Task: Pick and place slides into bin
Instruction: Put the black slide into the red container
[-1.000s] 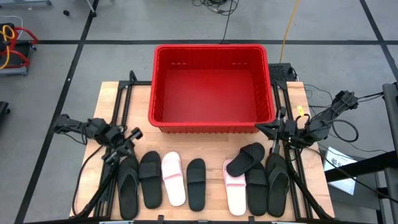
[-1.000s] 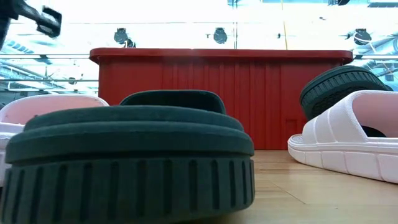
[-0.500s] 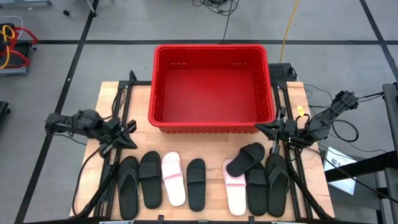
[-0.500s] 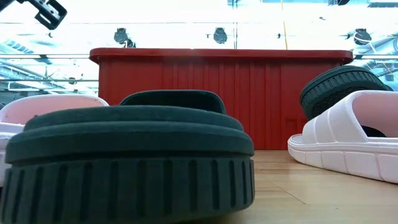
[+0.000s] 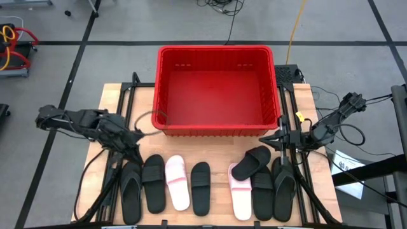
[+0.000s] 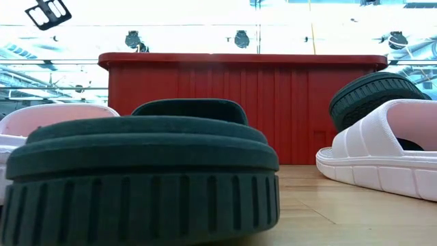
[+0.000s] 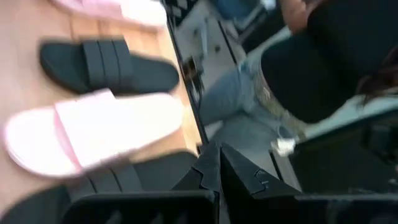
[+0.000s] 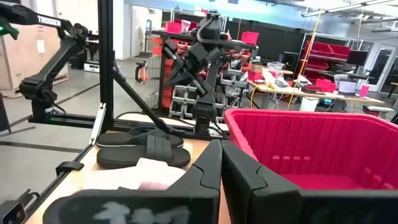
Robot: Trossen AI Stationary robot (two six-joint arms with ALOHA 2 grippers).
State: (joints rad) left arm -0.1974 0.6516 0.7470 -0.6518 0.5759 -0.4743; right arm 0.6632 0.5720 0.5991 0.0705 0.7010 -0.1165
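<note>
I see the red bin empty; every sandal lies on the table, so nothing is placed yet. My left hand and right hand, both pressed together and holding nothing, hover above the row's ends.

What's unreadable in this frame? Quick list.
- Low view: the black slide up close fills the foreground and hides most of the row; bin inside is hidden by its wall.
- Low view: right tool is out of frame.
- Left wrist view: motion blur; the person beyond the table is cut off by the edge.
- High view: pink slide is partly covered by a black slide lying across it.
</note>
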